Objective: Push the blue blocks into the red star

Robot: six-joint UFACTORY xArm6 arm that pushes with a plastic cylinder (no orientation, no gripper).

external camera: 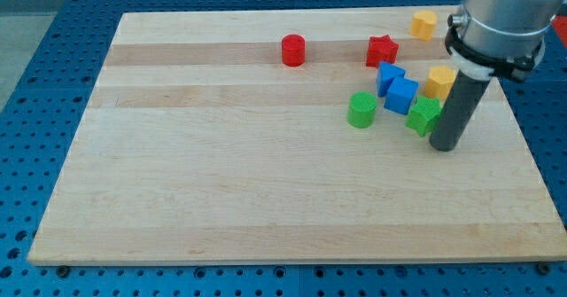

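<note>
The red star lies near the view's top right of the wooden board. Two blue blocks sit just below it: one close under the star, the other, a cube, touching it lower right. My tip rests on the board to the right of and below the blue blocks, right beside a green block that lies between the tip and the blue cube.
A green cylinder sits left of the blue blocks. A red cylinder lies left of the star. A yellow block is partly behind the rod. Another yellow block is near the top edge.
</note>
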